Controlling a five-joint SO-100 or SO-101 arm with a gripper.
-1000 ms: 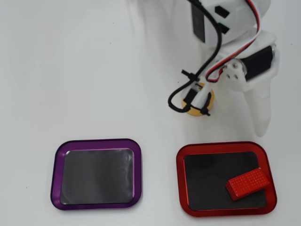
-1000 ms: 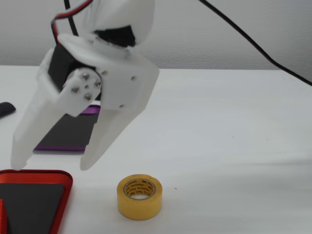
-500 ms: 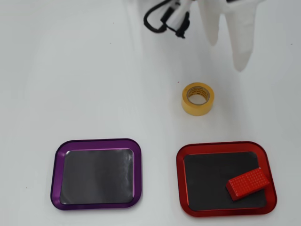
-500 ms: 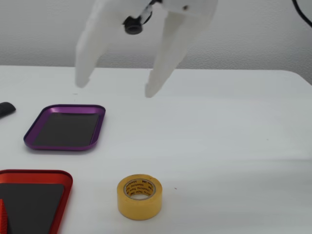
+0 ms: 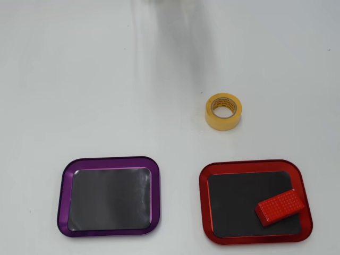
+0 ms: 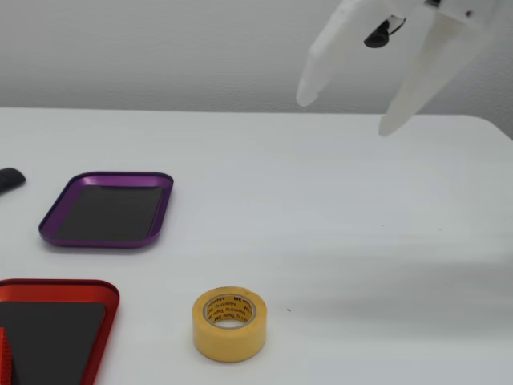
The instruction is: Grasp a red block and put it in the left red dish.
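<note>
Red block lies inside the red dish; jaws spread open and empty above the tabletop.

Overhead view: block rests tilted at the dish's lower right corner, one end touching or overlapping the rim, the rest on the dark floor; purple dish sits well apart to the left, its dark floor bare; yellow tape roll stands above the red dish, clear of it. Fixed view: gripper hangs at upper right, both white fingers raised off the tabletop and holding nothing; red dish at lower left, cut by the frame edge; tape roll just beside it; a small dark object at the left edge, too cropped to identify.
</note>
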